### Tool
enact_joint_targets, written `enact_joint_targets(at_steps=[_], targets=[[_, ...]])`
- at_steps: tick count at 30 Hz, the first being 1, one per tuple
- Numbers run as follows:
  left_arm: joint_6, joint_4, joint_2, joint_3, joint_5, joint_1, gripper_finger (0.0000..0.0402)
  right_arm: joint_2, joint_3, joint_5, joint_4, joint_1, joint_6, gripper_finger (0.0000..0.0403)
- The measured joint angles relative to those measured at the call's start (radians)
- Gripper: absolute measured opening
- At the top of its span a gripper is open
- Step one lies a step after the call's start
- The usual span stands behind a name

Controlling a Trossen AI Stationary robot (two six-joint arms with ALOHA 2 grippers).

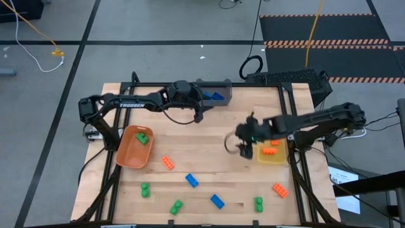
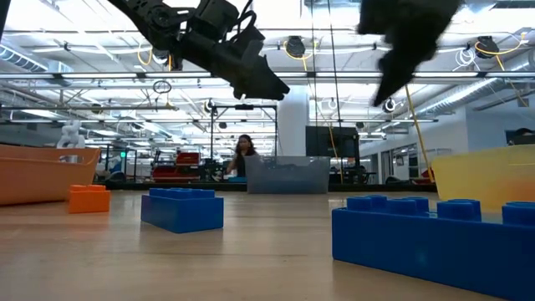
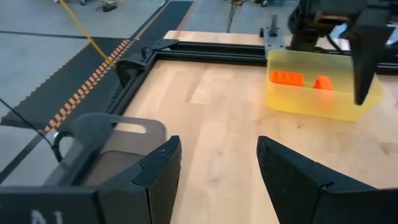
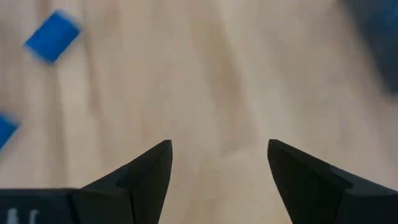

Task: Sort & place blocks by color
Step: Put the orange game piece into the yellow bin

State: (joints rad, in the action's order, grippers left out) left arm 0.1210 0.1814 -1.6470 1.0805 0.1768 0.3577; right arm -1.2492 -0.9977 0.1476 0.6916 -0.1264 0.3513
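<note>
Blue block [image 1: 217, 201] lengthwise diagonal

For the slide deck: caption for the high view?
Both open grippers, left and right, hover empty above scattered blocks.

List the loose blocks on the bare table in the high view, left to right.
green block → orange block → green block → blue block → blue block → green block → orange block

Robot lab: ceiling trusses [image 2: 351, 79], workstations
</note>
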Motion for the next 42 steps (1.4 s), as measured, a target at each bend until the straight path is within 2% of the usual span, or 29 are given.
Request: enact_joint_targets(at_steps=[9, 14, 18, 31, 42], targets=[[-0.016, -0.002, 0.0, 0.0, 0.002, -0.072, 0.0209, 0.001, 0.0, -0.028, 0.226, -0.301, 0.569, 0.0254], [-0.022, -0.055, 0.0, 0.0, 0.002, -0.112, 0.0209, -0.003, 0.0, -0.079, 0.289, -0.408, 0.841, 0.0254], [-0.022, -0.092, 0.0, 0.0, 0.002, -0.142, 0.0209, -0.017, 0.001, -0.127, 0.338, -0.476, 0.997, 0.0254], [-0.021, -0.099, 0.0, 0.0, 0.0, -0.206, 0.0209, -0.089, 0.001, -0.152, 0.321, -0.628, 1.294, 0.0254], [-0.019, -0.097, 0.0, 0.0, 0.0, -0.207, 0.0209, -0.145, 0.001, -0.149, 0.3, -0.681, 1.338, 0.0254]])
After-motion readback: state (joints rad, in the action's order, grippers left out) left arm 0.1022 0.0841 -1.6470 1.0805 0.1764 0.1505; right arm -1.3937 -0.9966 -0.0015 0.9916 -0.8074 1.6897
